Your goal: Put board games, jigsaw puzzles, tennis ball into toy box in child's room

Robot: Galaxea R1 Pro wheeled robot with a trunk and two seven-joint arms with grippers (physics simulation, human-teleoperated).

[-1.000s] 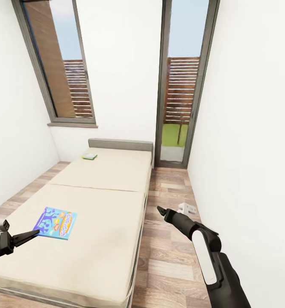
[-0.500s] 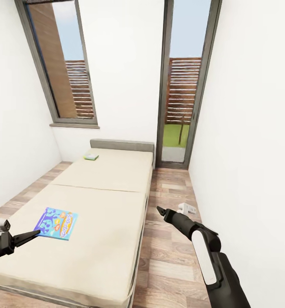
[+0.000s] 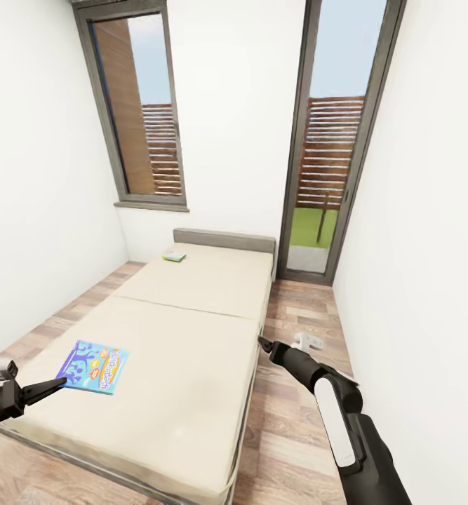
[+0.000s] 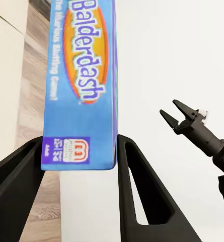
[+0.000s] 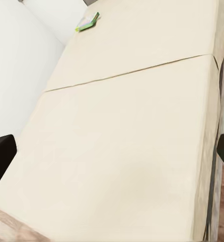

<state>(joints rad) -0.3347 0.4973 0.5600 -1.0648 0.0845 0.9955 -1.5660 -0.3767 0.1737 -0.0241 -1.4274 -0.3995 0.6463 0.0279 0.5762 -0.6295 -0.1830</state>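
Blue board game (image 3: 93, 366) was pinched in the left hand, over the bed (image 3: 191, 337); the open right hand (image 3: 263, 344) hung well aside. Thin edges risked a slipped pinch.

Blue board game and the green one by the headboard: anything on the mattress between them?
Nothing. In the head view, bare beige mattress with one seam across it separates the blue board game from the green one.

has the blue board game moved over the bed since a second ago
Yes. The blue board game is held in the left hand and has moved with it toward the bed's left edge.
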